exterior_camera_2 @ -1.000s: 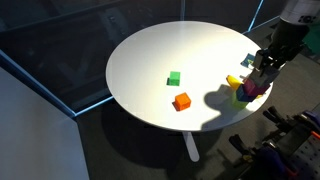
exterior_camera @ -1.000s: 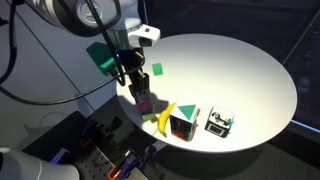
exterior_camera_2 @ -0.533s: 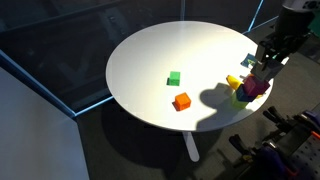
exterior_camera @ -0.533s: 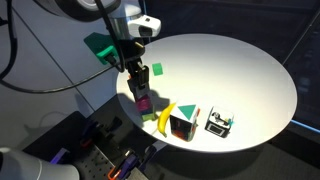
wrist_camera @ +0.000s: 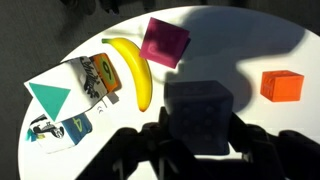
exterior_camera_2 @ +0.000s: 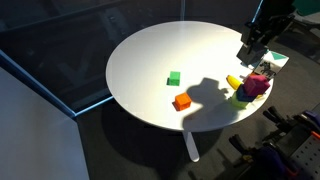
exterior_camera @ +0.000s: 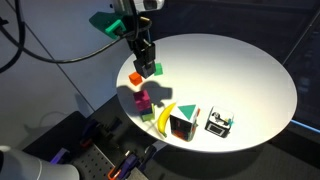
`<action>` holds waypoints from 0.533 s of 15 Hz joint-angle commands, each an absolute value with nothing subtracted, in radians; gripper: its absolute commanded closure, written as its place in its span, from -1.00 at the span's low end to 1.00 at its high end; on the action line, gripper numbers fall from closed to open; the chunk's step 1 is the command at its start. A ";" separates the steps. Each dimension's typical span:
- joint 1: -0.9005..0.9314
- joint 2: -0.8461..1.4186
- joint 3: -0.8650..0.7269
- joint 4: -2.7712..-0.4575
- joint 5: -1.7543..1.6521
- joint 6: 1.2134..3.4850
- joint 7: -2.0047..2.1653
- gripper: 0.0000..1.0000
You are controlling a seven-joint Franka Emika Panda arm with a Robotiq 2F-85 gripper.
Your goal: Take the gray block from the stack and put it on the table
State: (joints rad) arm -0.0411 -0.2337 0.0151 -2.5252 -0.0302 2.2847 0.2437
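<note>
My gripper (wrist_camera: pixel 200 132) is shut on the gray block (wrist_camera: pixel 198 108), a dull dark cube held above the white table (wrist_camera: pixel 230 40). In both exterior views the gripper (exterior_camera: pixel 145 62) (exterior_camera_2: pixel 248 50) hangs in the air, apart from the stack. The stack (exterior_camera: pixel 143 101) (exterior_camera_2: pixel 256 88) stands near the table edge, with a magenta cube (wrist_camera: pixel 165 42) on top and a yellow-green cube (exterior_camera_2: pixel 242 98) below. The held block is hard to make out in the exterior views.
An orange cube (wrist_camera: pixel 281 86) (exterior_camera_2: pixel 181 101) and a green block (exterior_camera_2: pixel 174 78) lie on the table. A banana (wrist_camera: pixel 135 72) (exterior_camera: pixel 165 116), a small printed box (exterior_camera: pixel 183 123) and another small box (exterior_camera: pixel 219 123) sit near the edge beside the stack.
The gripper has risen from the top of the stack with the gray block in it and moved inward over the table. The magenta cube is now the stack's top.
</note>
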 commanded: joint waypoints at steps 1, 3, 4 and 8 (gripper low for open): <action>-0.026 -0.111 0.031 -2.415 -0.015 2.297 0.264 0.41; -0.016 -0.046 0.035 -2.371 -0.023 2.313 0.272 0.41; -0.012 -0.012 0.035 -2.353 -0.031 2.325 0.276 0.41; 0.003 0.122 0.025 -2.292 -0.052 2.359 0.285 0.41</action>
